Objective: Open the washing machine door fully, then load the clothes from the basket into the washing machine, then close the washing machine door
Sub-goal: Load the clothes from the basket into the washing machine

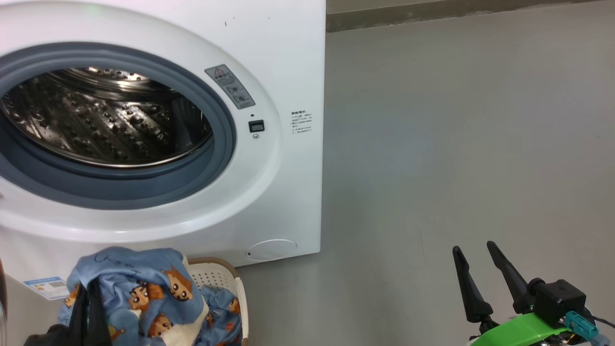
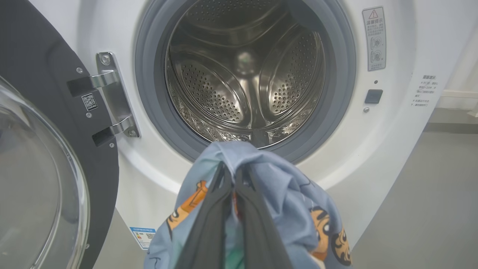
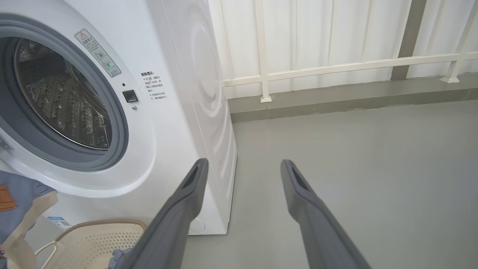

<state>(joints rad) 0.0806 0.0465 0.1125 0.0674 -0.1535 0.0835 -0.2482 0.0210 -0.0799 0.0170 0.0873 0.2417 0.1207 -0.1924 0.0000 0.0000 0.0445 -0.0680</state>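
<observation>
The washing machine (image 1: pixel 288 57) stands at the left with its steel drum (image 2: pixel 246 74) showing. Its door (image 2: pixel 41 179) is swung wide open to the left on its hinge, the glass bowl facing me. My left gripper (image 2: pixel 234 170) is shut on a light blue garment (image 2: pixel 291 201) of the clothes, held up just below the drum opening. In the head view that garment (image 1: pixel 139 288) hangs over the basket (image 1: pixel 226 271), with the left gripper (image 1: pixel 91 298) under it. More blue cloth (image 3: pixel 119 256) lies in the basket (image 3: pixel 89 235). My right gripper (image 1: pixel 473 250) stands open over bare floor.
Grey floor (image 1: pixel 456 144) stretches out to the right of the machine. A low kerb (image 3: pixel 336 97) and white railing (image 3: pixel 336 67) run along the back. A blue label sticker (image 2: pixel 143 235) sits low on the machine front.
</observation>
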